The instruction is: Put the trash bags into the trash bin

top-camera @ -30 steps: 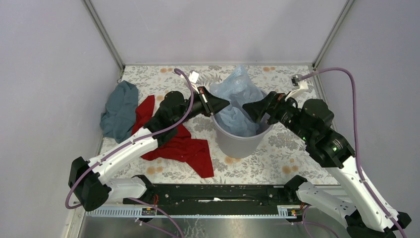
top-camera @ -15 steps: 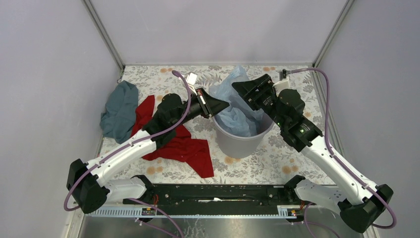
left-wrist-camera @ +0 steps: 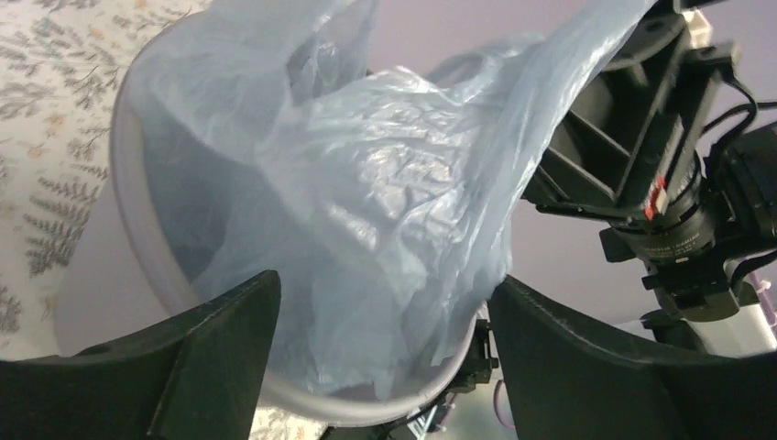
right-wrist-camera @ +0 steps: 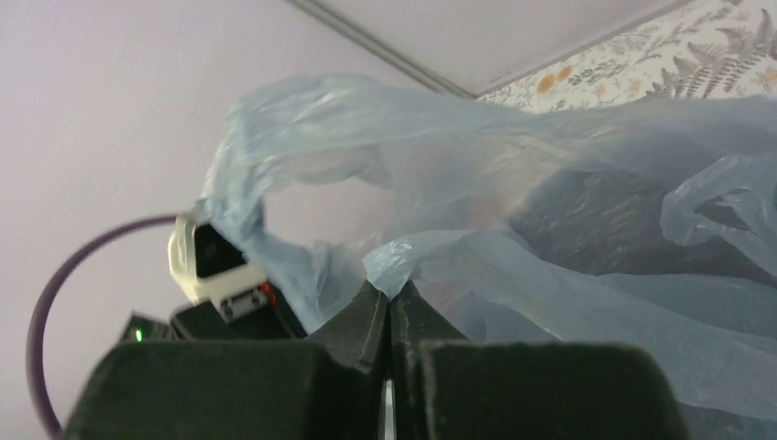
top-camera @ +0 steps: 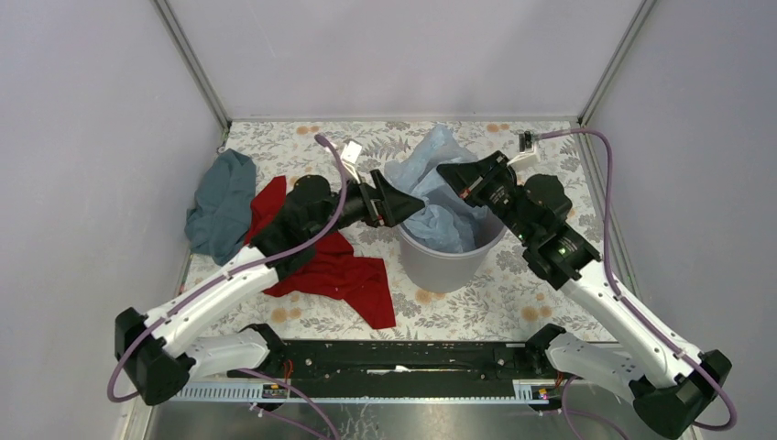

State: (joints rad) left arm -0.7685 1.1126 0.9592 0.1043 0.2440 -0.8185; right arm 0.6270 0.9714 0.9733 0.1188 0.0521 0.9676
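In the overhead view, the trash bin (top-camera: 446,264) is standing at the centre of the flowered table (top-camera: 522,293). The trash bag (top-camera: 438,194) is hanging partly inside it, with its pale blue film bulging over the far rim and rising into a peak toward the upper middle of the frame. The left gripper (top-camera: 412,196) is reaching in from the left and sitting at the bin's left rim. The right gripper (top-camera: 447,171) is coming in from the right, just above the bag's upper folds. A red cloth (top-camera: 334,270) is lying left of the bin, and a teal-grey cloth (top-camera: 220,206) is lying beyond it near the left wall.

In the left wrist view, the two black fingers (left-wrist-camera: 215,344) are standing wide apart in the lower corners, gripping nothing. The bin's rim and the crumpled film are filling the space between and beyond them. The film is stretching up to the upper right corner, where the right arm's black body is sitting.

In the right wrist view, the fingers (right-wrist-camera: 366,321) are pressing together at lower centre, clamping a fold of the bag that is fanning out above them. A purple cable (right-wrist-camera: 55,302) is curving along the left edge.
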